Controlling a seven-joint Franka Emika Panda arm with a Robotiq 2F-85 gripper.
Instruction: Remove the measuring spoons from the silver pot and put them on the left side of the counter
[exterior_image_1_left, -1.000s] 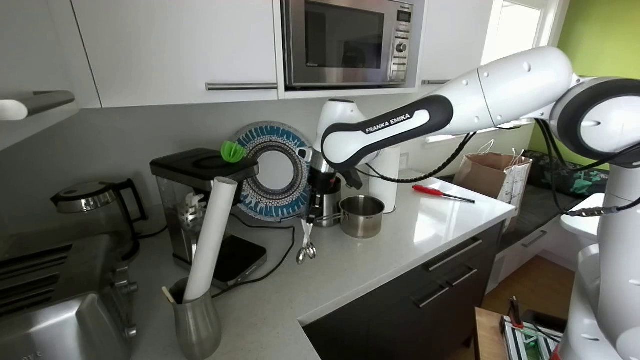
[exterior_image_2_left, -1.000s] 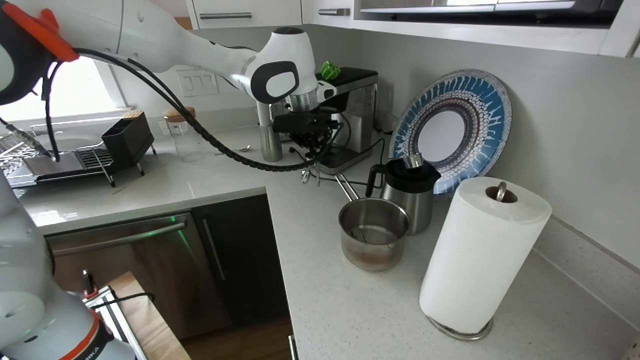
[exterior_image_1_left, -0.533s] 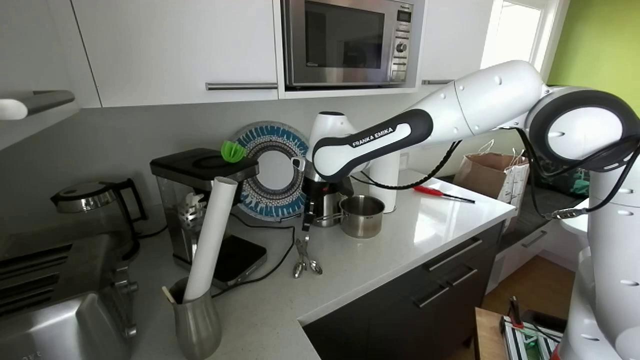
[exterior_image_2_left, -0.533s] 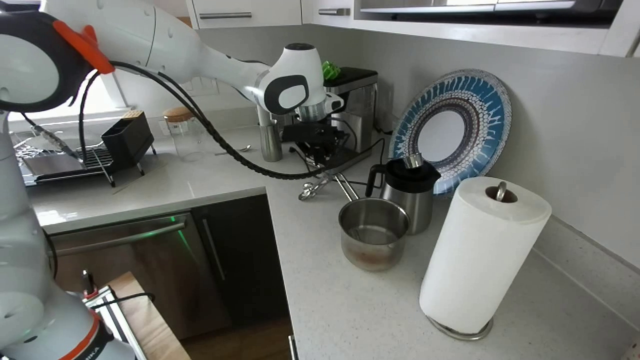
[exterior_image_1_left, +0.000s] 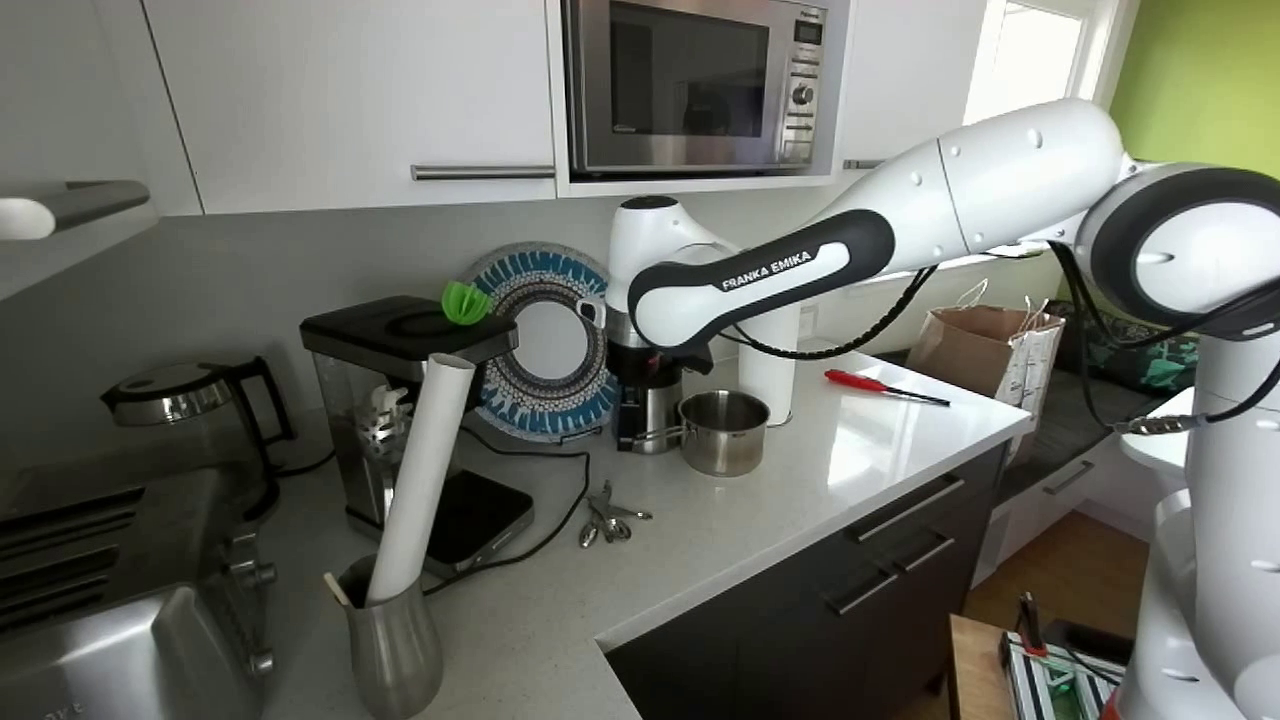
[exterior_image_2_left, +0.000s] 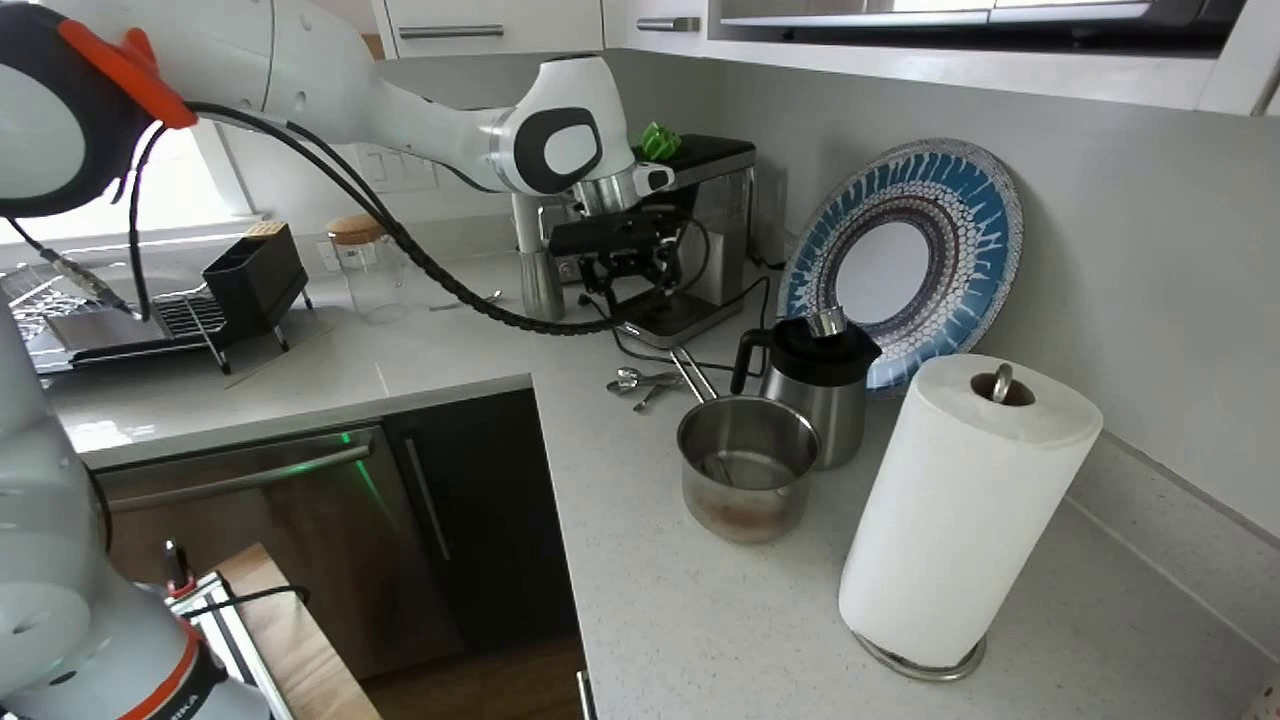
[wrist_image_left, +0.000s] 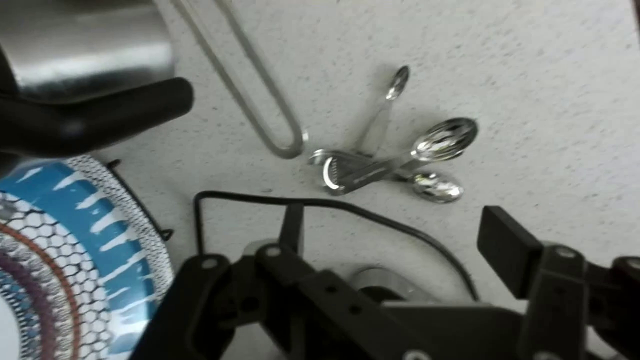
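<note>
your tool hangs with its jaws spread wide, holding nothing; below it the measuring spoons lie splayed on the counter, apart from both fingertips, outside the silver pot and just beside the end of its handle

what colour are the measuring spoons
The measuring spoons are shiny silver, clearest in the wrist view.

Blown-out window, white glare on the counter, blurry wrist view.

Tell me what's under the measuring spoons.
The speckled counter shows around and between the measuring spoons; whatever lies directly beneath the metal is covered and can't be seen.
</note>
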